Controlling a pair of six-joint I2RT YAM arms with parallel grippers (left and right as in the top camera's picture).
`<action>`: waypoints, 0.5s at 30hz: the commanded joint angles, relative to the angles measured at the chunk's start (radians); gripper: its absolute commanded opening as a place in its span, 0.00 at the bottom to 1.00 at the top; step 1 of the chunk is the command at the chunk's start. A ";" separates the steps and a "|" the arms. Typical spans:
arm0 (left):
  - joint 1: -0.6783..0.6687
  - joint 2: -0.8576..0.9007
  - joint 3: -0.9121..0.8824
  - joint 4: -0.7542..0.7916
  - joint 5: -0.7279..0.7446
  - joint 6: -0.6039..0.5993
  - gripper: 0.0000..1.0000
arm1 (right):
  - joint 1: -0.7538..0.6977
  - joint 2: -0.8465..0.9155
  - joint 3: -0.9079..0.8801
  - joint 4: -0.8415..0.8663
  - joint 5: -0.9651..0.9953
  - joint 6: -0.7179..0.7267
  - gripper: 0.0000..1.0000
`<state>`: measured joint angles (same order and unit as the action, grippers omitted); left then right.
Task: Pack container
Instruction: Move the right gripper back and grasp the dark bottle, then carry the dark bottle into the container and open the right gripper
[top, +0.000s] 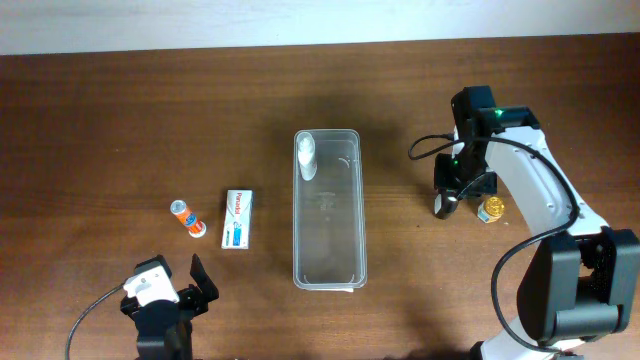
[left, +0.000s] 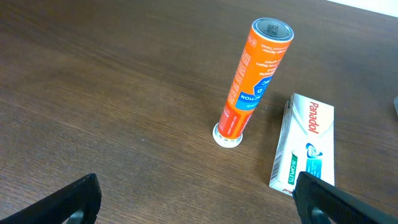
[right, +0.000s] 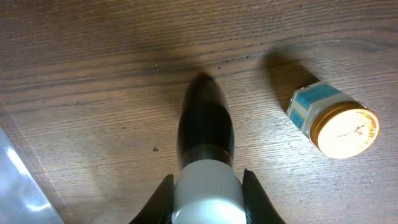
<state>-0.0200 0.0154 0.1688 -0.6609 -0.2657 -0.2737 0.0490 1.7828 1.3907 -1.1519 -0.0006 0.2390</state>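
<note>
The clear plastic container lies lengthwise mid-table with a white bottle inside at its far end. My right gripper is to its right, shut on the white cap of a dark bottle; its fingers press both sides of the cap. A jar with a gold lid stands just right of it and also shows in the overhead view. My left gripper is open and empty near the front edge. Ahead of it are an orange tube and a white-and-blue Panadol carton.
The orange tube and the carton sit left of the container on the brown wooden table. A corner of the container shows at the lower left of the right wrist view. The right arm's cable loops near the container.
</note>
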 joint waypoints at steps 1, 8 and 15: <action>0.005 -0.010 -0.004 0.002 0.000 -0.003 0.99 | -0.004 -0.037 0.016 -0.020 0.008 0.005 0.16; 0.005 -0.010 -0.004 0.002 0.000 -0.003 0.99 | 0.022 -0.096 0.214 -0.183 -0.050 0.005 0.15; 0.005 -0.010 -0.004 0.002 0.000 -0.003 0.99 | 0.193 -0.181 0.391 -0.221 -0.067 0.058 0.15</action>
<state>-0.0200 0.0154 0.1688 -0.6613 -0.2657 -0.2737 0.1570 1.6630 1.7164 -1.3766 -0.0395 0.2546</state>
